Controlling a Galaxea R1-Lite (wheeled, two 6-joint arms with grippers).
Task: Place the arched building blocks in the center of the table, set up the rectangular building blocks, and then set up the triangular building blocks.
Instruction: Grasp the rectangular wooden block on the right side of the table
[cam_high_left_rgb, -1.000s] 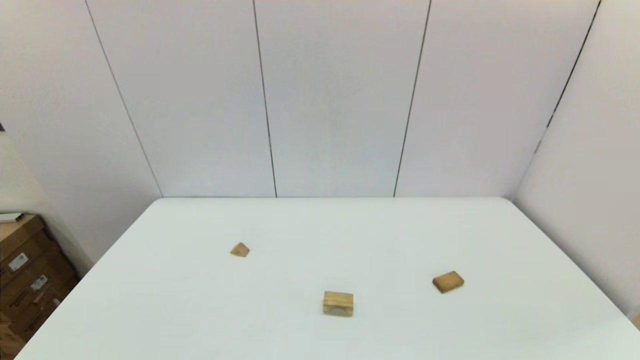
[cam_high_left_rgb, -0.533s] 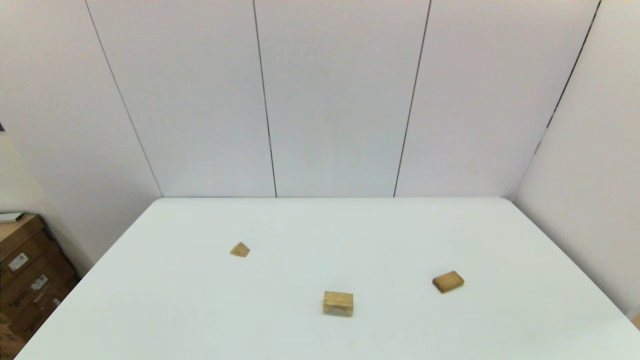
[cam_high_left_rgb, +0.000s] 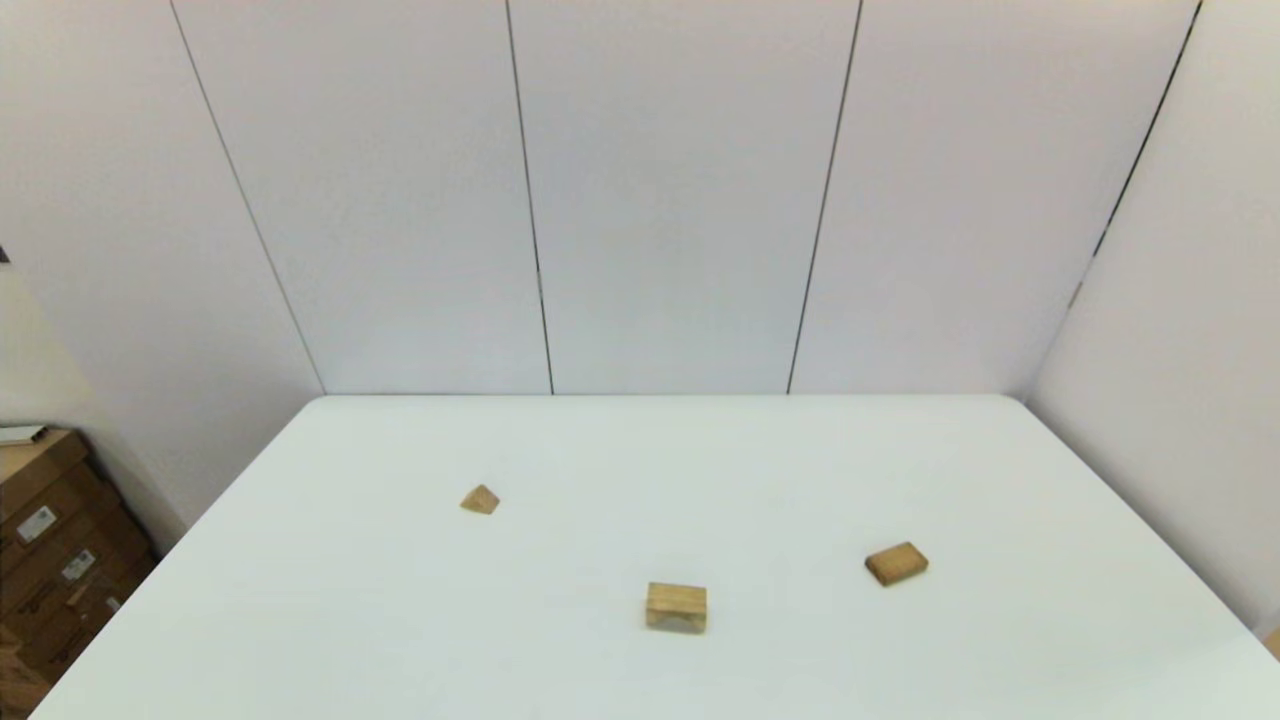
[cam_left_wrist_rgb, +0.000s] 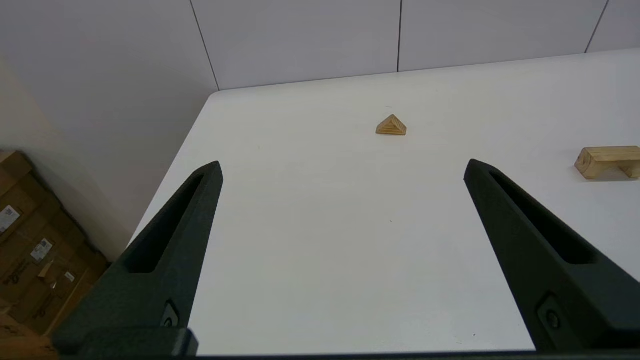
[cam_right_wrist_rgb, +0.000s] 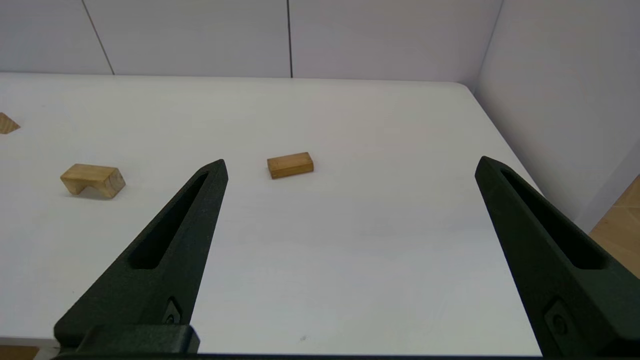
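Wooden arched block (cam_high_left_rgb: 676, 607) sits mid-bench (cam_high_left_rgb: 640, 450), triangular block (cam_high_left_rgb: 480, 499) to its far left, rectangular block (cam_high_left_rgb: 896, 563) to its right; nothing has moved. Both pincers, left pincer (cam_left_wrist_rgb: 342, 167) and right pincer (cam_right_wrist_rgb: 350, 165), hang released, empty; stacking unstarted.

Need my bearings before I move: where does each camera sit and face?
Head: high, facing down onto the table; no arm shows.
Left wrist: behind the open left claw, facing the triangular block.
Right wrist: behind the open right claw, facing the rectangular block.
All three share the arched block.
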